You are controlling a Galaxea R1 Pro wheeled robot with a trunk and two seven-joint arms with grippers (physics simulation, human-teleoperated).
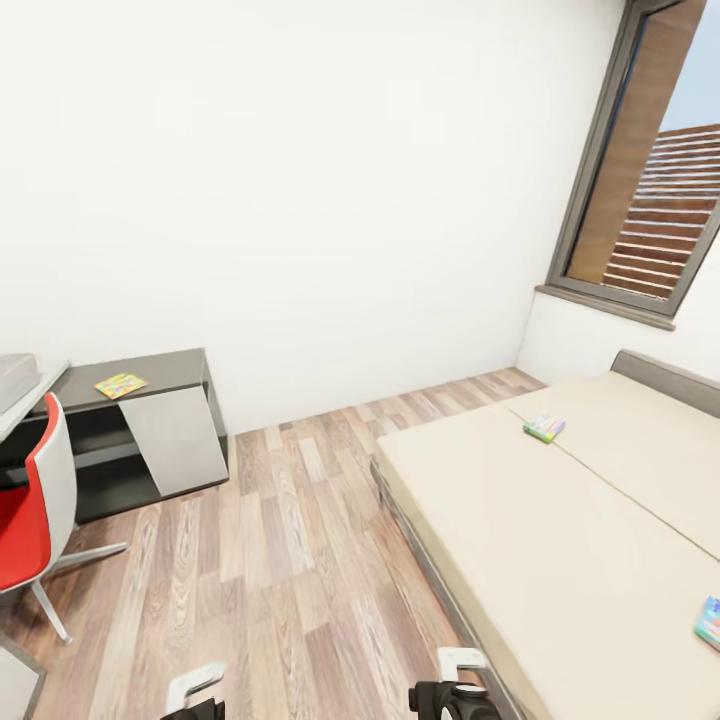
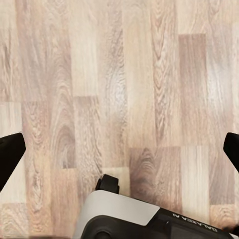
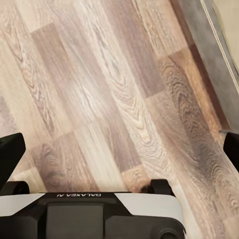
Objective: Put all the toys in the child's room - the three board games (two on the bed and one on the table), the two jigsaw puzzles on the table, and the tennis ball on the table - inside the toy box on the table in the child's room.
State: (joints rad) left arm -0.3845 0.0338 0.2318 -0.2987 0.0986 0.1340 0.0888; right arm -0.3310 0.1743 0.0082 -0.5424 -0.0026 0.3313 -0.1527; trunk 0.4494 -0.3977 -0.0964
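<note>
Two board games lie on the beige bed [image 1: 520, 540]: a green-edged one [image 1: 544, 428] near the middle seam and a light blue one [image 1: 709, 620] cut off by the picture's right edge. A thin multicoloured jigsaw puzzle [image 1: 120, 385] rests on the low dark grey desk [image 1: 170, 368]. At the far left, a light grey corner that looks like the toy box [image 1: 14, 378] sits on the pale table [image 1: 40, 395]. The left gripper [image 2: 121, 149] and the right gripper [image 3: 121, 149] both hang open over the bare plank floor, holding nothing. The tennis ball is out of view.
A red and white swivel chair [image 1: 35, 510] stands at the left by the table. Wood-plank floor [image 1: 290, 560] runs between the desks and the bed's grey frame [image 3: 209, 64]. A dark-framed window [image 1: 650, 170] fills the right corner above the headboard [image 1: 665, 378].
</note>
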